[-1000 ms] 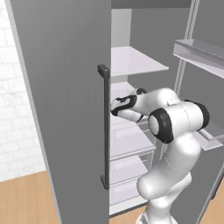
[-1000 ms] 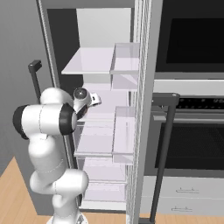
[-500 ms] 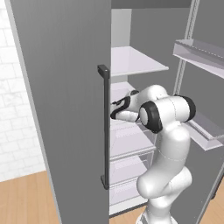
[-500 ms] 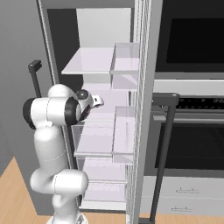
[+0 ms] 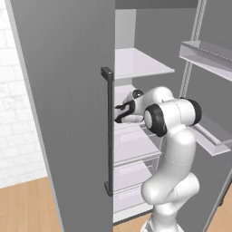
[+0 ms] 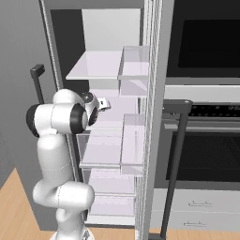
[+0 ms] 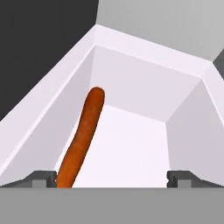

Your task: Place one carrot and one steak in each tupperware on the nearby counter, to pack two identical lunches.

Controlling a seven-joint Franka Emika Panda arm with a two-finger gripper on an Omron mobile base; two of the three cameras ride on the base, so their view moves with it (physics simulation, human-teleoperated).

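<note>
A carrot [image 7: 83, 135], a long orange stick, lies on the white floor of a fridge compartment [image 7: 144, 87] in the hand view, running from the back wall down to my left fingertip [image 7: 43, 177]. My gripper [image 7: 112, 177] is open, and the carrot's near end sits just inside the left finger. The base views show the gripper [image 5: 119, 113] [image 6: 105, 104] reaching into the fridge at mid-shelf height. The steak, the tupperware and the counter are out of view.
The grey fridge door [image 5: 68, 104] with its dark handle [image 5: 108, 131] stands open close to the arm's left. White shelves [image 6: 101, 65] and door bins [image 5: 208, 54] surround the hand. A dark oven [image 6: 206, 117] stands to the fridge's right.
The elbow has swung left and the arm stands more upright. The hand has stayed at the same shelf, and the jaws have stayed open.
</note>
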